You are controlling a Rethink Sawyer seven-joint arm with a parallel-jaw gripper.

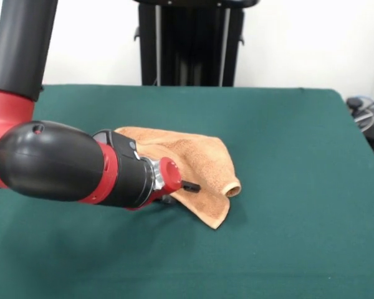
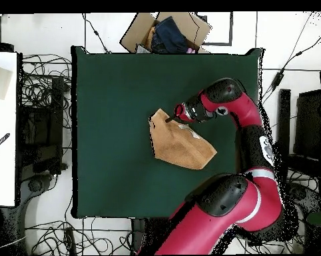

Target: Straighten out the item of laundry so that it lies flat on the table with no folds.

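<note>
Overhead view shows one green desk (image 2: 116, 133), one red and black arm (image 2: 250, 127) and one orange-tan towel (image 2: 180, 148). On the desk the towel lies a little right of the frame's centre, crumpled, not flat. In the front view its right edge is rolled into a small tube and one corner hangs toward the lower centre. One tool (image 1: 190, 185) sits at the towel's left side; whether it is spread or pinching, I cannot tell.

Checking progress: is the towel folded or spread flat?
Folded. The towel is doubled over, with a rolled corner, on the table.
</note>
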